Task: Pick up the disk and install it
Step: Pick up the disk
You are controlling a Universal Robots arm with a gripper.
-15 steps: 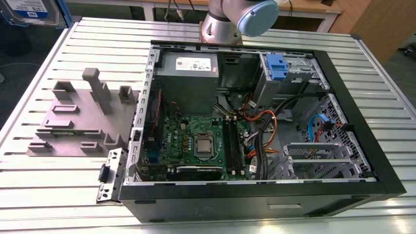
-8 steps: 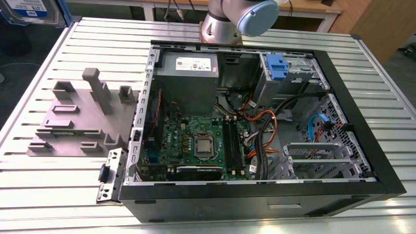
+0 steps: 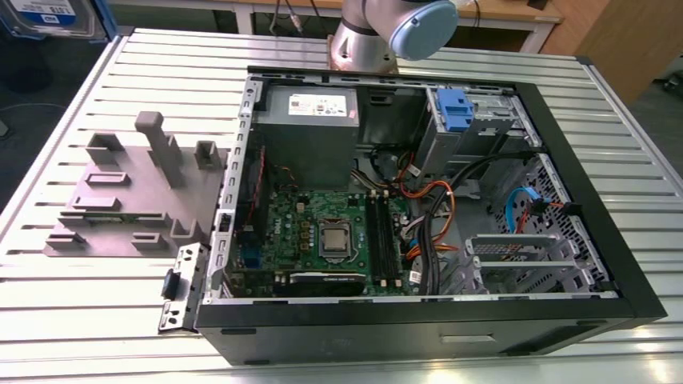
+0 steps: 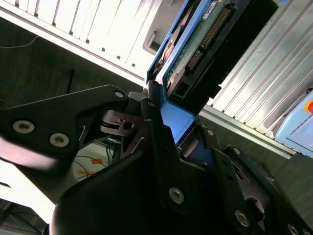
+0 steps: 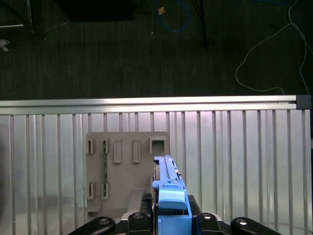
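The gripper [image 5: 171, 220] is clamped on the disk [image 5: 168, 188], pinching the blue bracket's near end (fingers flank it in both wrist views). The disk is held edge-on. Its long axis runs straight out from the fingers, and its free end points down toward the table [image 5: 244, 161], over the grey fixture's [image 5: 124, 164] edge.

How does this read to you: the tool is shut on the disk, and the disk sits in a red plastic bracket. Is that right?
Not quite. The bracket is blue, not red; both wrist views show it. The rest stands: the tool is shut on the disk, gripping it at the bracket end.
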